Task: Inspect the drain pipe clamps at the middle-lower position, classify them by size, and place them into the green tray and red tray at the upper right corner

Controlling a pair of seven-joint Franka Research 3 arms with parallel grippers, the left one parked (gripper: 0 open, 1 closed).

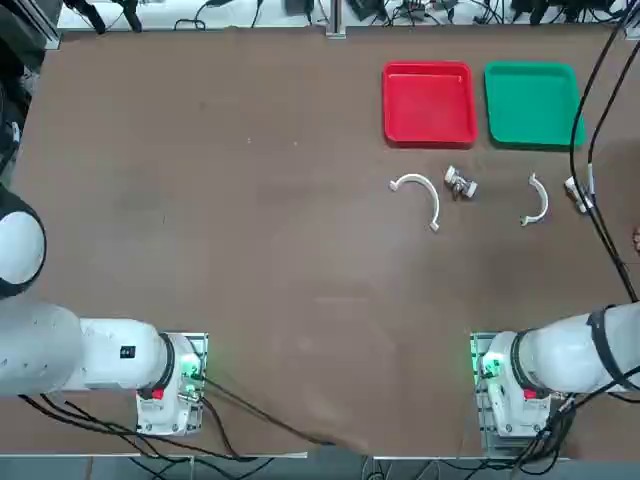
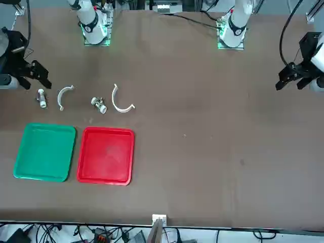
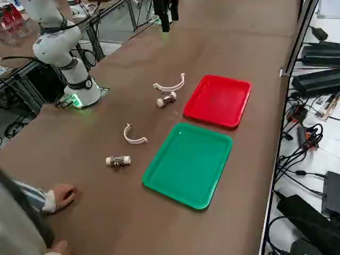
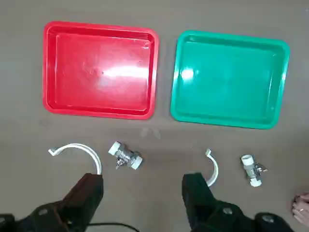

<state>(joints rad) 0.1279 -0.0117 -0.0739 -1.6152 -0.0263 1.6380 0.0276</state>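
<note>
While fingers (image 4: 144, 193) hang spread above table, both clamps (image 4: 76, 153) lie below empty red tray (image 4: 100, 70), green tray (image 4: 229, 79)

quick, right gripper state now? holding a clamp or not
Right gripper: open, holding nothing, raised above the table over the clamps; larger clamp and smaller clamp both lie on the table.

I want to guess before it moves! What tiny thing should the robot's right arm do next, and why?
Probably lower the right gripper onto the larger clamp. Its jaws are open and empty, both clamps lie on the table, and the red tray and green tray hold nothing.
</note>
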